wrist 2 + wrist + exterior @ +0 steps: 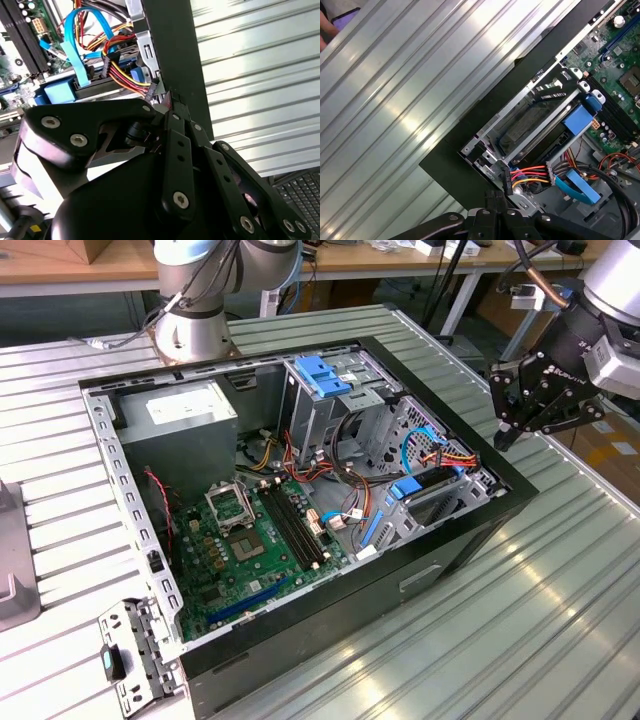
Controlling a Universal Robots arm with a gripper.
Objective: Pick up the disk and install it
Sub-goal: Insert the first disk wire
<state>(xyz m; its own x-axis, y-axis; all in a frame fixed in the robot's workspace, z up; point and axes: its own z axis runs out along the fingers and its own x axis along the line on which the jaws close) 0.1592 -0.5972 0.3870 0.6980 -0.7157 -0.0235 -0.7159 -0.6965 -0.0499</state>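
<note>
Above the open black computer case's (470, 540) corner, the black multi-link end effector (510, 425) hangs empty, fingers drawn together. Seemingly already installed, the dark blue-railed disk (540, 127) sits in its bay beside red-yellow cables (527, 176). Any next move calls for clearing those cables.

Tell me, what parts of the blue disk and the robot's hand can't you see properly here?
- The disk: in the first wrist view its body sits in the bay under metal rails, so mostly its blue end shows.
- The end effector: in the exterior view its fingertips blur into dark links.
- In the second wrist view, the end effector's own body hides the bay.
</note>
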